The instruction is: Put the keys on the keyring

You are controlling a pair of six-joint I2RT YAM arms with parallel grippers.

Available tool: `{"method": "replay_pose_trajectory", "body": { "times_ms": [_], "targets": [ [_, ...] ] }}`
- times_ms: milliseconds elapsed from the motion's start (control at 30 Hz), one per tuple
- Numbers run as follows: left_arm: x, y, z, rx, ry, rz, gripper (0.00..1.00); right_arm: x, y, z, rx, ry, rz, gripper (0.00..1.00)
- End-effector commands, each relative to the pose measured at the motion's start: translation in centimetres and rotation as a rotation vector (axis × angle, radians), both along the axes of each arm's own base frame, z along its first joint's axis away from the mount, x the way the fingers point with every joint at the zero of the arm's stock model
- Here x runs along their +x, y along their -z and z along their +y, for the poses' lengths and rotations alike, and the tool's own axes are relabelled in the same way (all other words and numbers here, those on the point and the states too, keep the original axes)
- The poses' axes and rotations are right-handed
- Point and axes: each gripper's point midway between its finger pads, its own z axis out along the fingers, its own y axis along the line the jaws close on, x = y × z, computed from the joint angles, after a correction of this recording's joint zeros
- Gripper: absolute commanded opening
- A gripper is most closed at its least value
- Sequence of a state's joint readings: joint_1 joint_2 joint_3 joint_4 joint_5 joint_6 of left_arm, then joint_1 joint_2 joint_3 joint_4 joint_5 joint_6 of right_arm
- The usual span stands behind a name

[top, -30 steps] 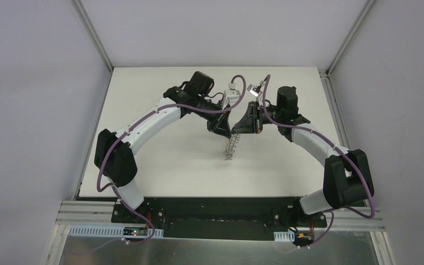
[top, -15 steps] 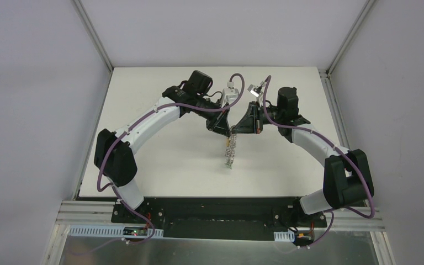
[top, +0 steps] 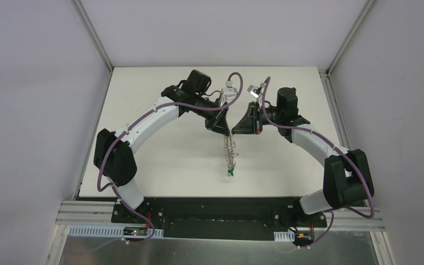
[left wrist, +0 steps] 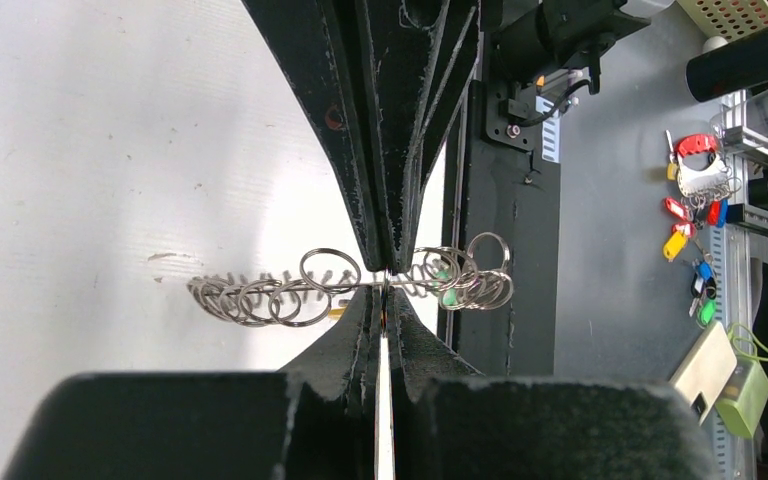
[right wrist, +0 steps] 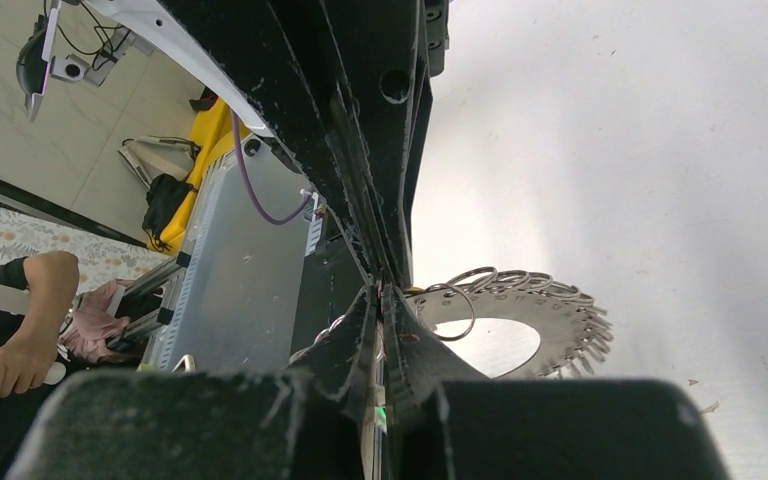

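The keyring (top: 229, 152) hangs edge-on below both grippers over the middle of the table. My left gripper (top: 226, 130) and right gripper (top: 234, 131) meet tip to tip and are both shut on its upper rim. The green key (top: 229, 173) dangles at its lowest end. In the left wrist view the keyring (left wrist: 260, 295) lies as a thin line of wire loops, with the left gripper (left wrist: 385, 292) pinching it, the green key (left wrist: 448, 292) among the loops, and a speck of the yellow key (left wrist: 338, 312). In the right wrist view the right gripper (right wrist: 380, 292) grips the flat grey keyring (right wrist: 560, 335).
The white table (top: 160, 154) lies under the hanging ring. A black base plate (top: 221, 208) runs along the near edge. Off the table, a bunch of coloured keys (left wrist: 695, 200) lies on a grey bench, and a person's hand (right wrist: 30, 345) shows.
The keyring has swung to hang longer toward the near edge, and the green key now shows at its bottom. Both grippers stay pinched together at the same spot.
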State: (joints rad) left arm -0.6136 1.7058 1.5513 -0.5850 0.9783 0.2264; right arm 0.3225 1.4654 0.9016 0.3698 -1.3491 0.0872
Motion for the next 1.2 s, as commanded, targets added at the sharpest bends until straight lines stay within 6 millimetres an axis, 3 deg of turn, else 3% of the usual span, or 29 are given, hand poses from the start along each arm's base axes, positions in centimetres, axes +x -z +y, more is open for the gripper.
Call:
{"method": "replay_pose_trajectory", "body": {
  "times_ms": [0,300,500,733,1033,1167],
  "targets": [
    [0.1,-2.6,0.4,-0.061,0.011,-0.039,0.0,-0.8,0.4,0.0,0.001,-0.035,-0.011,0.05],
    [0.1,-1.6,0.5,-0.031,0.005,-0.02,0.0,-0.8,-0.3,0.1,0.001,-0.035,-0.034,0.13],
    [-1.5,-0.4,0.7,0.02,0.065,0.015,0.0,-0.7,-1.2,0.2,-0.005,-0.026,-0.095,0.21],
    [-2.2,0.2,0.2,0.02,0.087,0.077,0.0,-1.6,-0.8,0.8,-0.032,-0.046,-0.142,0.29],
    [-2.3,-0.2,-0.2,0.0,0.087,0.097,0.0,-2.1,0.4,1.4,-0.056,-0.074,-0.135,0.29],
    [-2.3,-0.2,-0.2,-0.001,0.087,0.096,0.0,-2.2,0.4,1.5,-0.056,-0.078,-0.132,0.21]
  ]
}}
